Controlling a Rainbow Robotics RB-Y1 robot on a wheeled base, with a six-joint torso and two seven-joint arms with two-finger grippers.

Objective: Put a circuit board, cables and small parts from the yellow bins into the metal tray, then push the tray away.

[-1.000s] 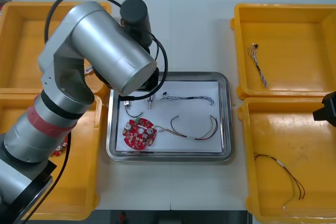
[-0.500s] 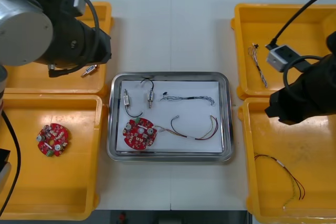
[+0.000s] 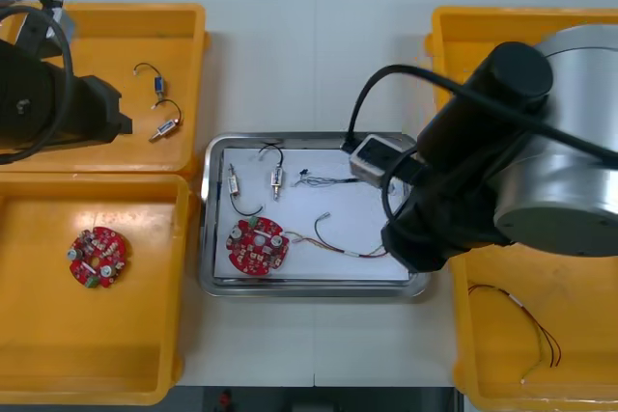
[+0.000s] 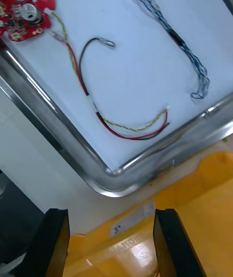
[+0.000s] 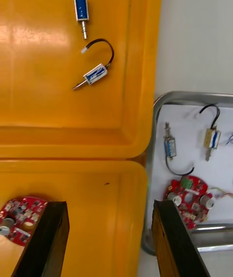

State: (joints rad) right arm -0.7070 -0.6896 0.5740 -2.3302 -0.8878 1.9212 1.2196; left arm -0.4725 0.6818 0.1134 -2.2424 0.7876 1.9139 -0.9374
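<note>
The metal tray (image 3: 205, 238) with a white inside holds a red circuit board (image 3: 256, 243), two small metal parts (image 3: 235, 180), a blue and white cable (image 3: 328, 180) and a red and yellow cable (image 3: 352, 243). My right gripper (image 4: 112, 245) is open and empty, above the tray's right side. The right arm (image 3: 483, 180) covers the tray's right side. My left gripper (image 5: 111, 240) is open and empty over the left bins, beside the tray's left rim (image 5: 156, 126).
The far left bin (image 3: 106, 26) holds two small metal parts (image 3: 166, 125). Another circuit board (image 3: 97, 258) lies in the near left bin. A red and yellow cable (image 3: 526, 320) lies in the near right bin. Bare table runs beyond the tray's far rim.
The left arm has drawn back to the left, off the tray. The right arm has swung in from the right and now hangs over the tray's right side.
</note>
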